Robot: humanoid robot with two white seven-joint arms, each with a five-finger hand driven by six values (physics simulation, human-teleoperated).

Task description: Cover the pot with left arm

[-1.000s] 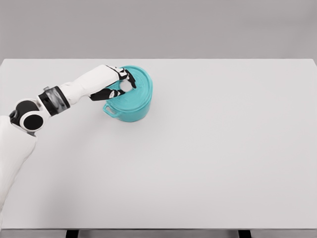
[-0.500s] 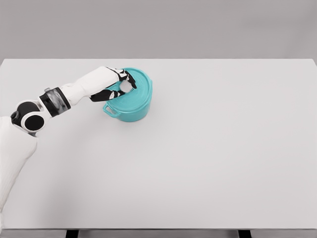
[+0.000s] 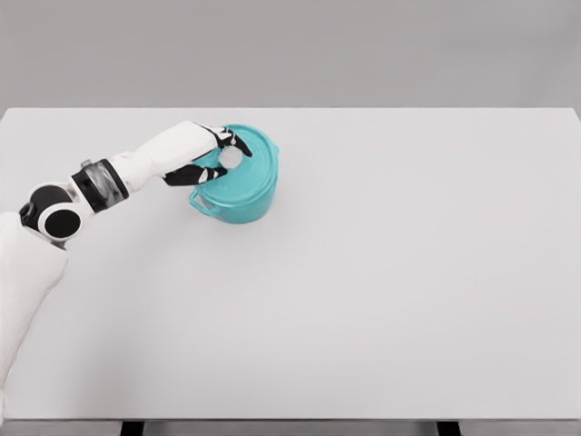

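Head view: a white robot arm reaches in from the lower left of the frame across a pale grey table (image 3: 381, 300) to a teal pot (image 3: 238, 195) standing in the upper left part of the picture. The left hand (image 3: 211, 154) sits over the pot's left side, its black-tipped fingers (image 3: 234, 139) open around a small white knob (image 3: 231, 157) at the middle of the teal lid (image 3: 254, 156). The hand has let go of that knob, thumb below and fingers above. The lid lies on top of the pot and looks slightly tilted, its right edge reaching the pot's right rim; whether it is fully seated all round cannot be told from this angle. A small loop handle (image 3: 201, 201) juts from the pot's lower left side, just under the wrist. The forearm runs down and left from the hand to a dark band (image 3: 98, 184) with a grey ring, then to a round black-and-white elbow joint (image 3: 54, 218) near the left edge, where the white upper arm drops towards the bottom left corner. The pot stands well clear of every table edge. Two dark table legs (image 3: 132, 428) show at the bottom edge. A plain grey wall (image 3: 290, 50) fills the top of the frame.
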